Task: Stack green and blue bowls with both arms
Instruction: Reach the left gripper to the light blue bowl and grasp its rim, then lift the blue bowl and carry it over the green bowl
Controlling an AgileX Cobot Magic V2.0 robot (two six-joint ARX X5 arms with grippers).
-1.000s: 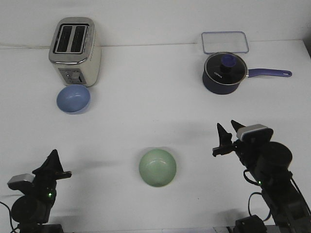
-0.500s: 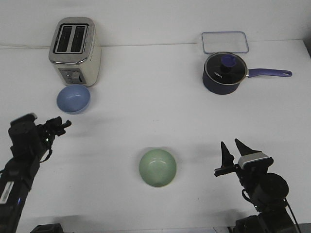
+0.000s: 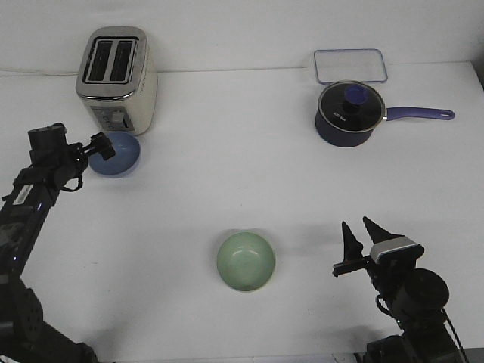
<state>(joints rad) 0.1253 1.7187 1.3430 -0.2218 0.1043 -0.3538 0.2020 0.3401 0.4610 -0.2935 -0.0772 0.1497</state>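
The light blue bowl (image 3: 119, 156) sits on the white table just in front of the toaster, at the back left. My left gripper (image 3: 102, 147) is at the bowl's left rim, its fingers wide open, and it hides part of that rim. The pale green bowl (image 3: 246, 261) sits upright and empty at the front centre. My right gripper (image 3: 359, 234) is open and empty, well to the right of the green bowl, with its fingers pointing up and away from me.
A silver toaster (image 3: 117, 79) stands right behind the blue bowl. A dark navy saucepan (image 3: 348, 113) with a glass lid and a handle pointing right stands at the back right. A clear rectangular lid (image 3: 350, 65) lies behind it.
My left arm has swung from the front left corner out to the blue bowl's rim. My right arm drew back toward the front edge, then held still. Neither bowl has moved.
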